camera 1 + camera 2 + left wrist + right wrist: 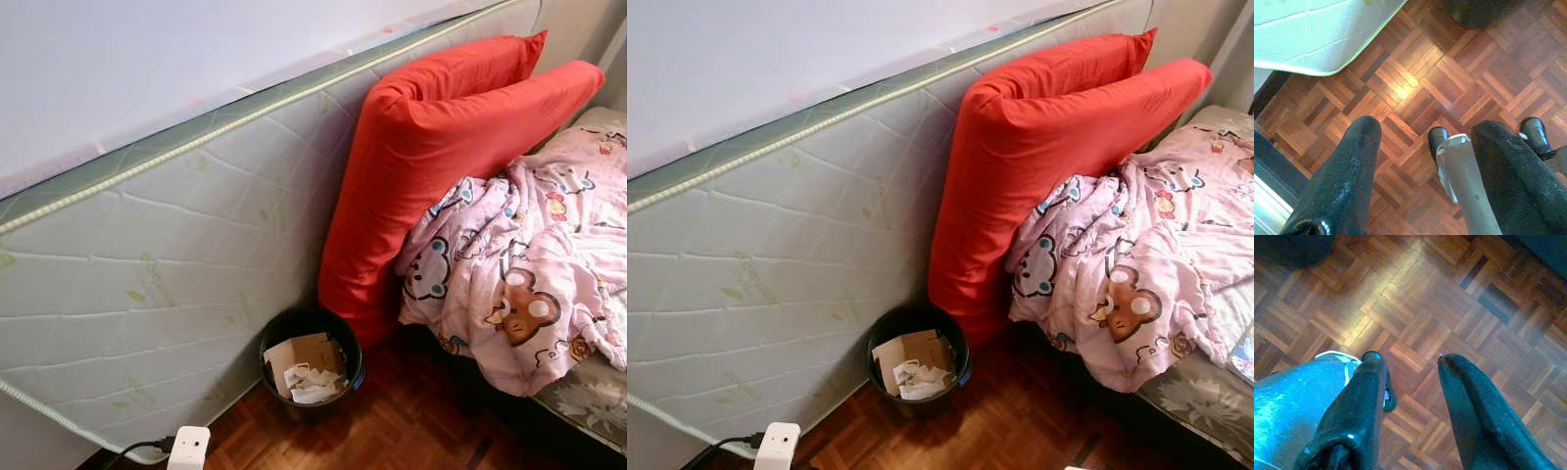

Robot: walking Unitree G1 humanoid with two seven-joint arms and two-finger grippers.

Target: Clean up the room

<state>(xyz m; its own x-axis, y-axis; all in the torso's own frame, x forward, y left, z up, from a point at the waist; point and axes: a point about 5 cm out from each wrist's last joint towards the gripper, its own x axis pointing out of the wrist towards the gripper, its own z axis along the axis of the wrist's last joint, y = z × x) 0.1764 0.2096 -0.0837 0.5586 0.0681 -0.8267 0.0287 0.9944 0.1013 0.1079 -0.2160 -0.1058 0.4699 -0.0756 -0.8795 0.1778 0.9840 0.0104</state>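
1. Leaning against wall: bare mattress (147,264) tipped on its edge, probably stored upright to free floor space.
2. Propped at 3 o'clock of mattress: one folded red cushion (431,157), stood on end, likely parked off the bed.
3. Slumping over bed (588,392) edge at 4 o'clock: pink bear blanket (519,264), unfolded, likely cleanup target.
4. Sitting at 6 o'clock by cushion base: black bin (312,362) on parquet floor (411,421), holding cardboard and crumpled paper.
5. Hanging low over floor: left gripper (1422,147), fingers apart, empty.
6. Same for right gripper (1410,382), spread, nothing held; both seem idle pending approach.
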